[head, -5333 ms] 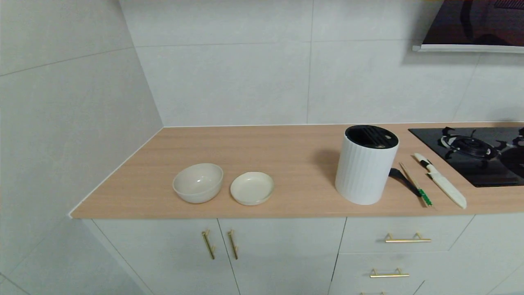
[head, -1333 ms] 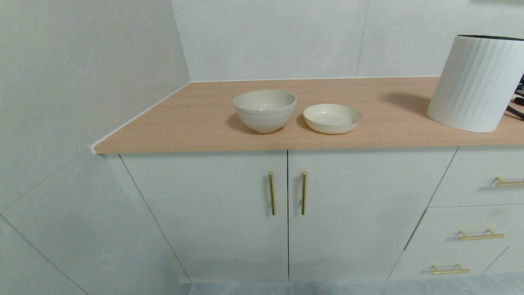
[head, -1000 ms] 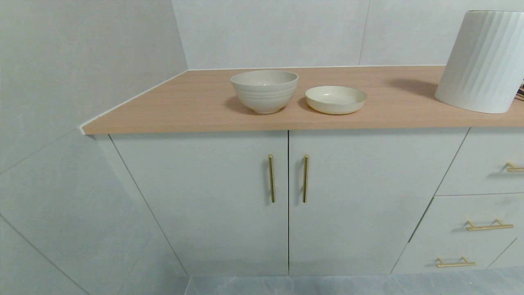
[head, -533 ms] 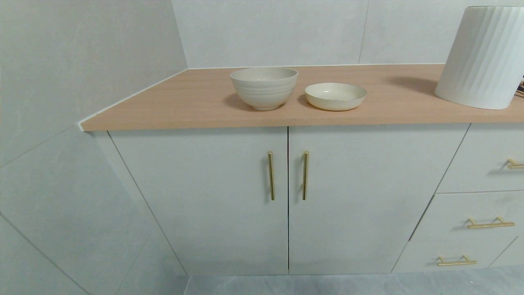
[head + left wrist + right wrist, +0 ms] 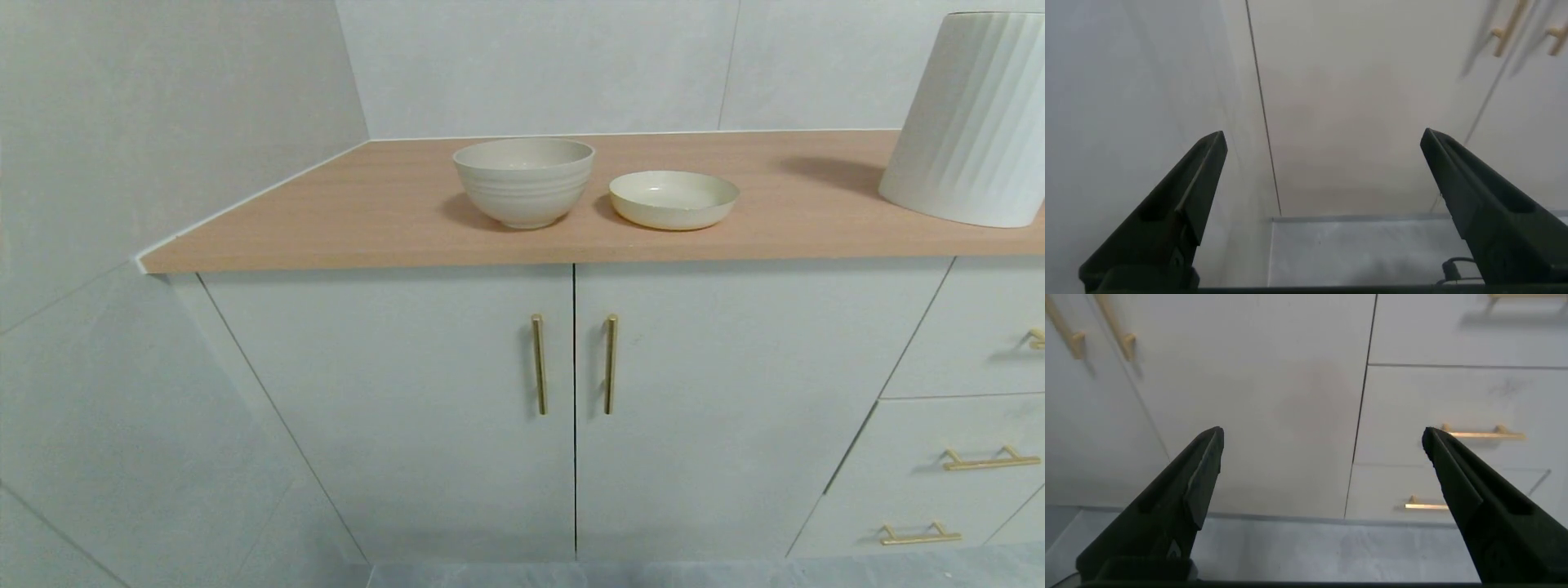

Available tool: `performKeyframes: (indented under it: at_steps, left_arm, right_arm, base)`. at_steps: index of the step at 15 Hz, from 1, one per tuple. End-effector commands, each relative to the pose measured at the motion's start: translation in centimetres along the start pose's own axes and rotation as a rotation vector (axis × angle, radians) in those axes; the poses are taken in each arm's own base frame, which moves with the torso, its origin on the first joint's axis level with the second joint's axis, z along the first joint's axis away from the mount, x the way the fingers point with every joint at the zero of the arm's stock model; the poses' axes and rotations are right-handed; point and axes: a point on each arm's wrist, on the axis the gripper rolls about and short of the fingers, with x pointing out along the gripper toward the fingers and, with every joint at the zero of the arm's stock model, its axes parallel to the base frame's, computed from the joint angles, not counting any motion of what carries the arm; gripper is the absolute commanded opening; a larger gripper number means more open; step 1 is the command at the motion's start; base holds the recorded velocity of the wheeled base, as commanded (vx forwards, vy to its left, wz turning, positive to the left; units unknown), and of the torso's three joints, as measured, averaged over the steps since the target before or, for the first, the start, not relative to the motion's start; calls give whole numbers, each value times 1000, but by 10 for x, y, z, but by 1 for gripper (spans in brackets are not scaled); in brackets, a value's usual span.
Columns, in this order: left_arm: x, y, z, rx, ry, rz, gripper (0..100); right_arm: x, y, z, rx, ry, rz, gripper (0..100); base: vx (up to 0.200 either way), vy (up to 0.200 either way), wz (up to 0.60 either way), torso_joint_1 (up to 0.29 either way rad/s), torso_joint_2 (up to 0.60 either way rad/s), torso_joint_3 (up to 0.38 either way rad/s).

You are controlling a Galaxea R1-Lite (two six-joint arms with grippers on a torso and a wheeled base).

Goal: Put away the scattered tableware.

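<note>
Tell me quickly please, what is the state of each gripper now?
Left gripper: open, holding nothing.
Right gripper: open, holding nothing.

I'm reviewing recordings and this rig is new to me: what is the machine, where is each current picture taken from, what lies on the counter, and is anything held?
It is a wheeled robot with two arms. The head camera looks down at a counter with a bowl, a dish to its right, apart, and a canister at the right edge; closed doors and drawers lie below. The other two pictures come from wrist cameras: the left gripper and right gripper are open and empty.
</note>
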Motion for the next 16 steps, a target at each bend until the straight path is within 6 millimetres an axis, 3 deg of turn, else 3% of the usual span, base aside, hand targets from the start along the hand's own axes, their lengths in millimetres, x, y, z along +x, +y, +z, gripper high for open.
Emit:
performKeyframes:
  at_steps: [1,7,9,10,13,16]
  left_arm:
    - [0,0,0,0,1,1,100]
    - [0,0,0,1,1,0,100]
    - [0,0,0,1,1,0,100]
    - [0,0,0,3,1,1,100]
    - [0,0,0,3,1,0,100]
    - [0,0,0,3,1,0,100]
  right_arm:
    - [0,0,0,0,1,0,100]
    - [-1,0,5,-2,-24,12,100]
    - [-12,2,52,106,-129,126,100]
    - [-9,2,56,115,-85,170,100]
    - [32,6,64,121,241,465,100]
    - [79,16,82,98,443,552,100]
  base:
    - [0,0,0,0,0,0]
    - [0,0,0,0,0,0]
    - [0,0,0,0,0,0]
    - [0,0,0,0,0,0]
    - [0,0,0,0,0,0]
    - [0,0,0,0,0,0]
